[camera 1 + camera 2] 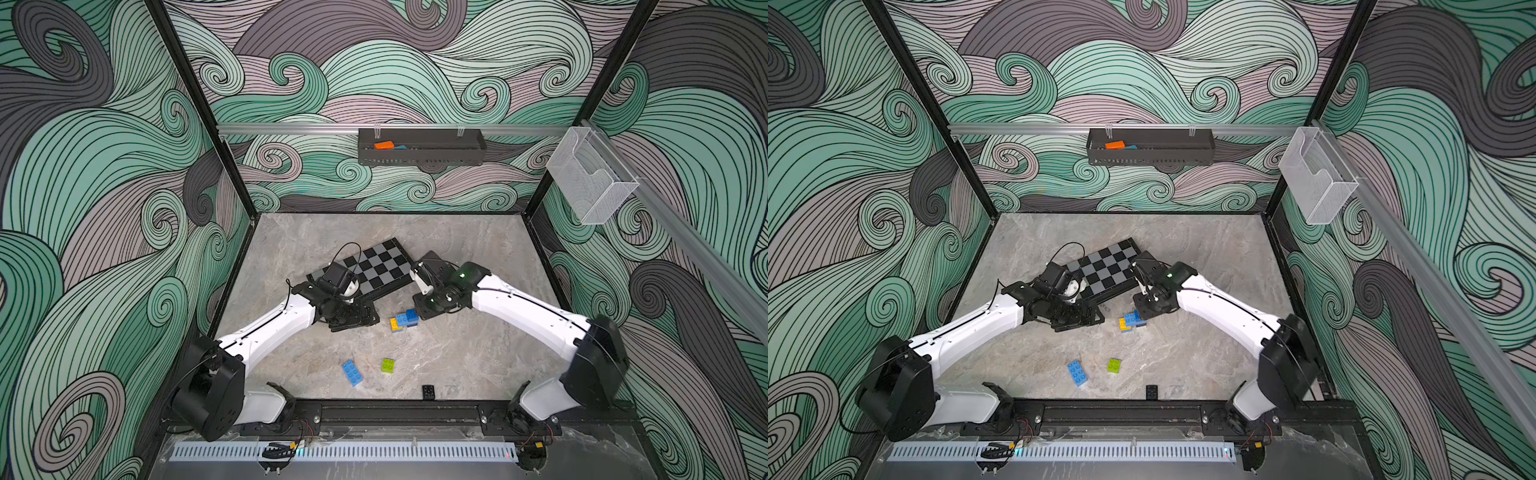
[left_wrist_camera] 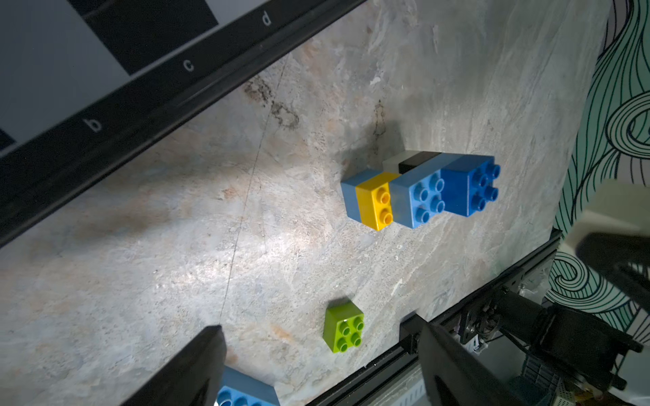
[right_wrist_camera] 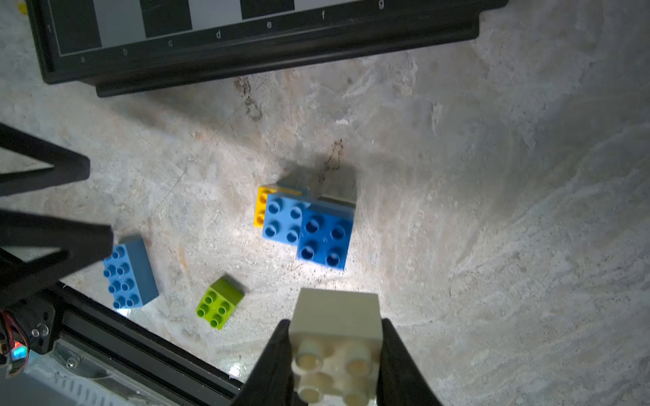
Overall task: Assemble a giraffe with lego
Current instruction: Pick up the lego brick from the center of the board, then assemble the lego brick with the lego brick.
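The right pincer (image 3: pixel 336 351) is closed on a white brick (image 3: pixel 337 309). It holds the brick by two smooth sides, with the studs turned back toward the wrist. The half-built giraffe (image 3: pixel 306 225) stands on the counter (image 3: pixel 492 211) just below and in front of this pincer, between it and the left pincer (image 3: pixel 96 200). The left pincer stands wide and holds nothing.

The main danger, I think, is that nothing holds the giraffe. If the white brick is pressed on it, the figure can slide on the smooth counter or tip over. Its top is stepped, with the dark blue brick (image 2: pixel 467 186) highest, so a push on that end may lever the yellow end up. A second danger is bad alignment: if the studs do not meet the hollow of the white brick squarely, it can turn between the fingers or slip out.

The long blue brick (image 3: pixel 130 274) and the lime-green brick (image 3: pixel 220 302) lie loose near the left pincer, which may knock them if it comes in to help.
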Controlling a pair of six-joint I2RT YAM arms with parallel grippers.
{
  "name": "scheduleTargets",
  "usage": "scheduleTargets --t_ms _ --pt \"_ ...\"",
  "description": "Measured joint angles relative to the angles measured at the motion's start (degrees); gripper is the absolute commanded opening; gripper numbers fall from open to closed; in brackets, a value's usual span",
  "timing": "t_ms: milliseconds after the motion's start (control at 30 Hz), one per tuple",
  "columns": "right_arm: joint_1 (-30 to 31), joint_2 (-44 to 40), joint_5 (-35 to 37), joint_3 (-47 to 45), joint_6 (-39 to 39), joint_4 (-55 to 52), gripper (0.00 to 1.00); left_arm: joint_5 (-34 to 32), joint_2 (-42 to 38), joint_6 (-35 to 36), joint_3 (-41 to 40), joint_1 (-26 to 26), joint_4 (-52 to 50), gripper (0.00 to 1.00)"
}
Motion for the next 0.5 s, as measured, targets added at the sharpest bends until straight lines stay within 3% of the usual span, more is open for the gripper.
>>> scheduleTargets --t_ms 167,500 --pt "-1.3 6.2 -0.8 2.8 -3.0 -0.9 0.16 -1.6 -0.1 -0.4 0.0 0.0 0.0 0.9" --pt "-2.7 6.6 -3.9 4.8 -3.7 -2.5 0.17 -4.1 -0.9 -0.9 -0.6 0.0 0.1 0.9"
